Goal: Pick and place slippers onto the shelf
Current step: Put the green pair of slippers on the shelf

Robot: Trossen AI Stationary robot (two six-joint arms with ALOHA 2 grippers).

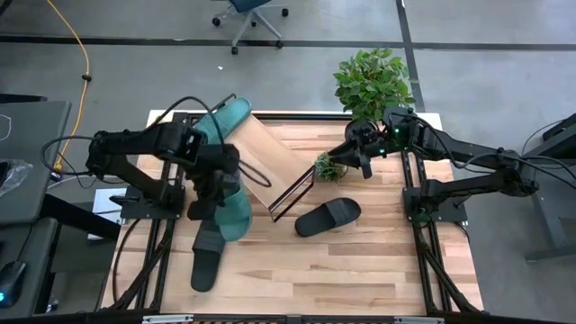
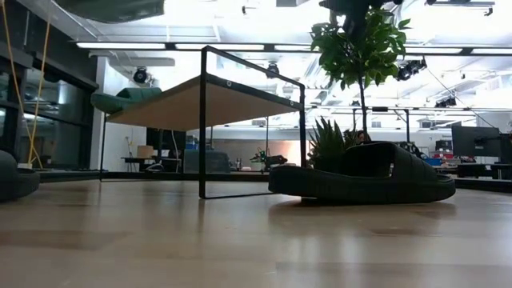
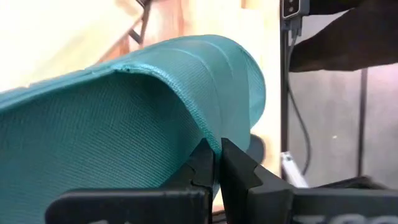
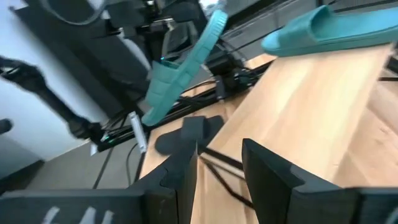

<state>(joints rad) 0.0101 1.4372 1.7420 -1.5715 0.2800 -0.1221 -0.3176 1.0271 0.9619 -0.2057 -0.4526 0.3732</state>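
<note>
My left gripper (image 1: 212, 184) is shut on a teal slipper (image 1: 236, 212) over the table's left side; the right wrist view shows that slipper (image 4: 179, 70) hanging steeply. A second teal slipper (image 1: 225, 117) lies sole-down on the slanted shelf board (image 1: 274, 162), at its far left end. One black slipper (image 1: 328, 216) rests sole-down on the table to the right of the shelf. Another black slipper (image 1: 205, 263) lies near the left front, partly under the held one. My right gripper (image 1: 349, 162) stands open just right of the table's middle, empty. My left gripper pinches the edge of the teal slipper's strap (image 3: 212, 138) between its two fingers (image 3: 202, 169). It comes at the strap steeply from above. The slipper hangs tilted below the fingers, one end pointing down (image 4: 149, 117), seemingly clear of the table.
A small potted plant (image 1: 324, 166) stands just beside my right gripper, and a tall leafy plant (image 1: 373, 81) stands at the table's far edge. The shelf's black wire frame (image 2: 202, 120) rises from the table's middle. Bare wood lies along the near edge.
</note>
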